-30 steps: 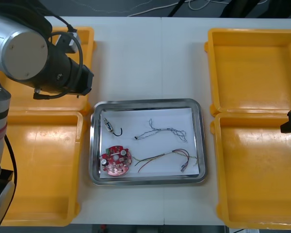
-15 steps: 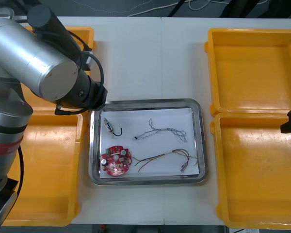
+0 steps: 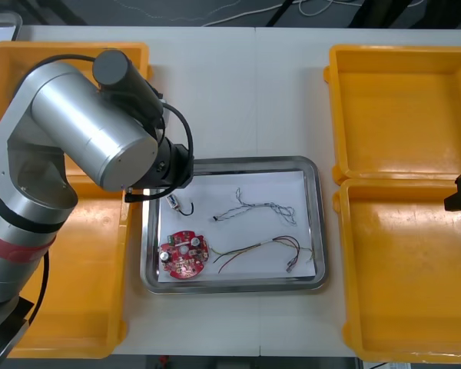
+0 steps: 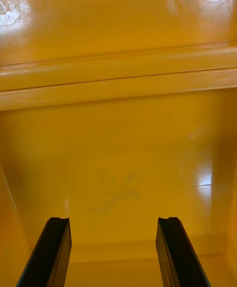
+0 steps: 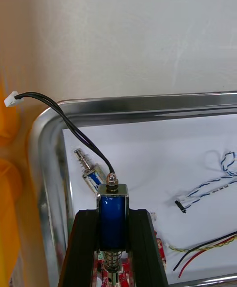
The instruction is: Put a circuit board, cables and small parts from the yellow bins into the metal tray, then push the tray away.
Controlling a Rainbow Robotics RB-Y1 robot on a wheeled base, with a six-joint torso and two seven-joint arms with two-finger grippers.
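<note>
The left gripper (image 5: 113,230) pinches a small metal part (image 5: 113,213) with a blue body, held upright between its black fingers. We see it poised above the left end of the metal tray (image 5: 148,101), near the far corner. Two black wires (image 5: 64,116) arc from the part's top, out past the tray's rim, to a white plug (image 5: 10,100). Beneath it, on the tray's white lining, lies a second small part (image 5: 91,170) with a spring. From the front we also find the round red board (image 3: 183,255) in the near left corner, with the blue and white cable (image 3: 255,207) and the red and yellow cable (image 3: 261,247) to its right. The silver left arm (image 3: 92,138) covers the tray's far left corner. On the right, the right gripper (image 4: 113,223) hangs with fingers spread above the floor of a yellow bin (image 4: 118,143).
</note>
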